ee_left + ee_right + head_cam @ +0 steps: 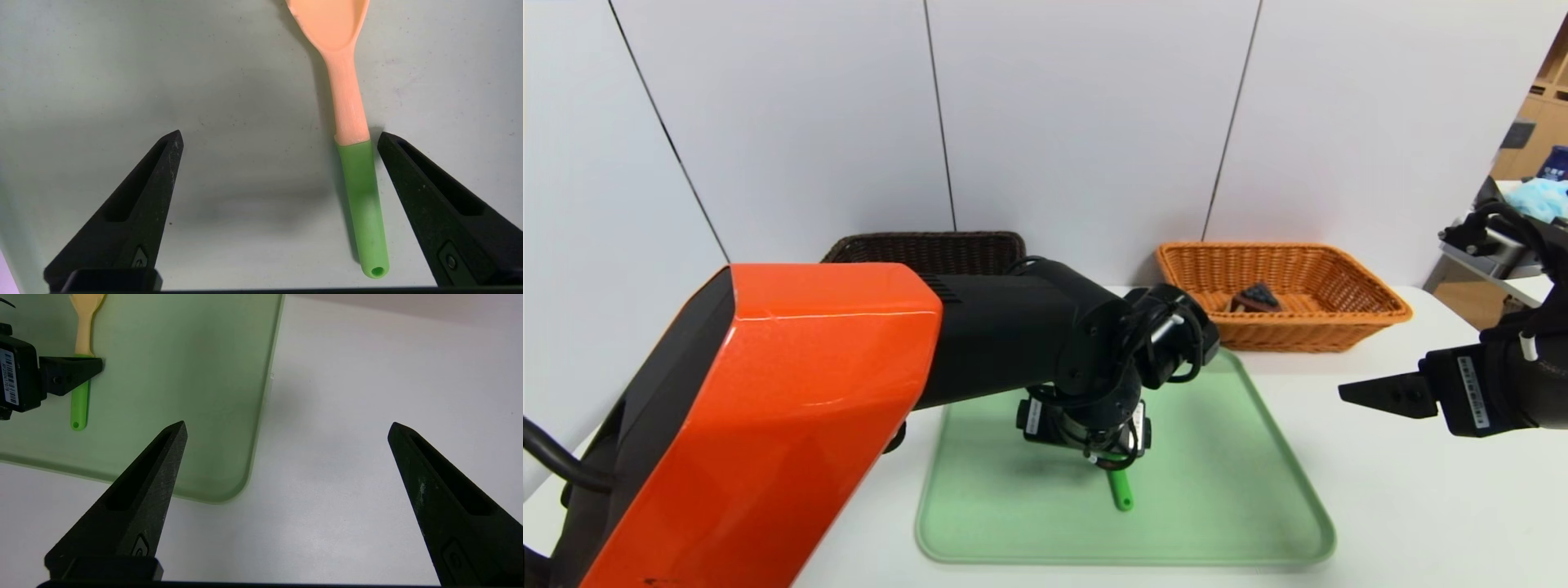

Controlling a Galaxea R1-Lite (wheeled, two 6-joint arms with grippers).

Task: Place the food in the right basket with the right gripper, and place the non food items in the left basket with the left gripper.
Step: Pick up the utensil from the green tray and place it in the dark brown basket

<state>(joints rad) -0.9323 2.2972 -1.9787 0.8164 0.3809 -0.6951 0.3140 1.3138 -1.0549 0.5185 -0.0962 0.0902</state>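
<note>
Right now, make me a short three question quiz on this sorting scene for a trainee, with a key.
1. True or false: the toy cake slice lies in the orange basket.
2. The open left end effector hovers over which item on the green tray? A) pen B) spatula C) cake
3. Fill in: the right end effector is open above the white ____.

Key: 1 true; 2 B; 3 table.

head camera looks down from above; wrist cameras sit close.
both wrist views share the green tray (171, 375) and spatula (351, 122).
</note>
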